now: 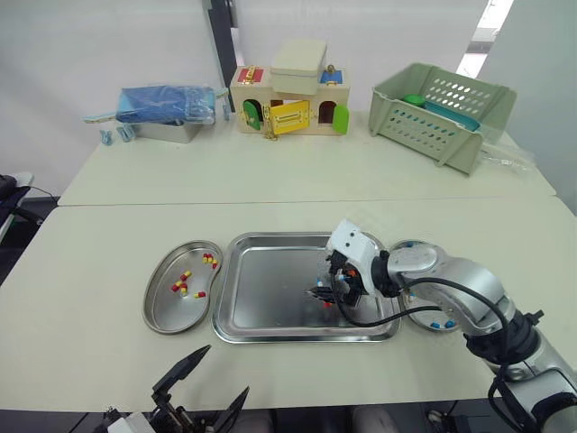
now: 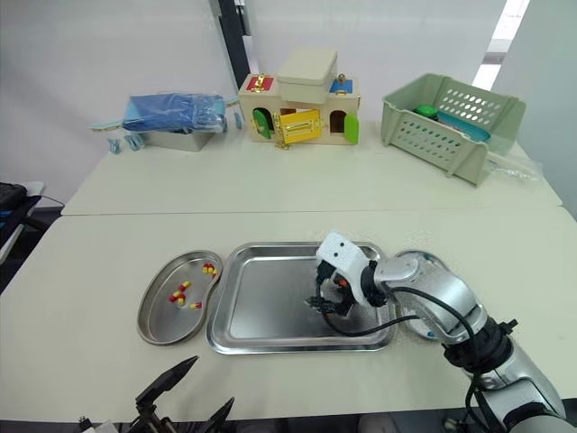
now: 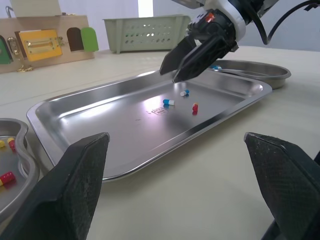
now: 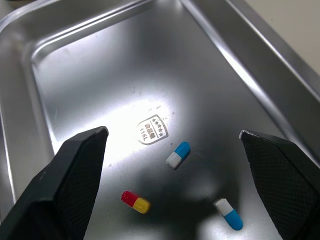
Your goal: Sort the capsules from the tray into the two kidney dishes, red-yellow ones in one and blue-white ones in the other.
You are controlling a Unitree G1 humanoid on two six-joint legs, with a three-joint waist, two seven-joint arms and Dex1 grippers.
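R gripper (image 4: 172,132), fingers (image 4: 75,175) apart, over 3 capsules (image 4: 178,154) in tray (image 4: 100,75)

One marking can be read: a small stamp (image 4: 152,129) pressed into the tray (image 4: 75,70) near the middle of its floor. It shows a row of stars and "316L" (the loose capsules (image 4: 178,154) lie toward its 3 o'clock in the head views). The line of characters between them is too small to read.

Gleaming silver tray (image 4: 90,65), two blue-and-white capsules (image 4: 178,154), one red-and-yellow capsule (image 4: 135,201). Silver kidney dish (image 1: 165,313), more red-and-yellow ones. Cream tabletop (image 1: 108,234), pale green basket (image 1: 442,122), blue bundle (image 1: 167,102).
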